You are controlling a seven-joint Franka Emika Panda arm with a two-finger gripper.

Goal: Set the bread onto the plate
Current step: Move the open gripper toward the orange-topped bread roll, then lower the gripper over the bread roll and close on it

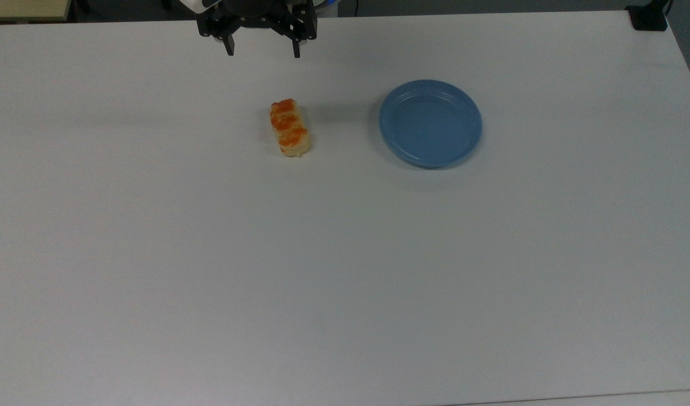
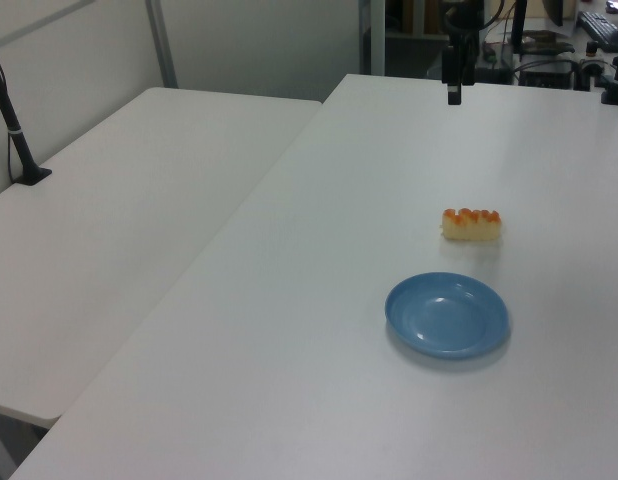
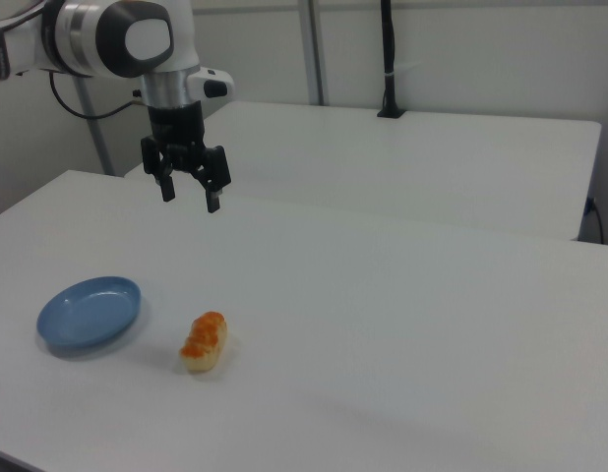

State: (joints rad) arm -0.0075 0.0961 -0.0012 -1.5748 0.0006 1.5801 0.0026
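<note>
The bread [image 1: 290,127] is a small oblong roll with an orange glazed top, lying on the white table [image 1: 345,254]; I also see the bread [image 2: 472,224] and the bread [image 3: 204,341] from the sides. The blue plate [image 1: 430,123] sits empty at the top view's right of it, and the plate [image 2: 448,315] and plate [image 3: 90,312] lie a short gap away. My gripper [image 1: 262,51] hangs open above the table's far edge, well clear of the bread, with nothing between its fingers; the gripper [image 3: 190,198] points downward.
A second white table [image 2: 119,210] adjoins along the left view's left. A black post [image 3: 388,59] stands on the neighbouring table, and a black clamp base [image 1: 648,18] sits at the top view's upper right corner. Desk clutter [image 2: 589,30] lies beyond the far edge.
</note>
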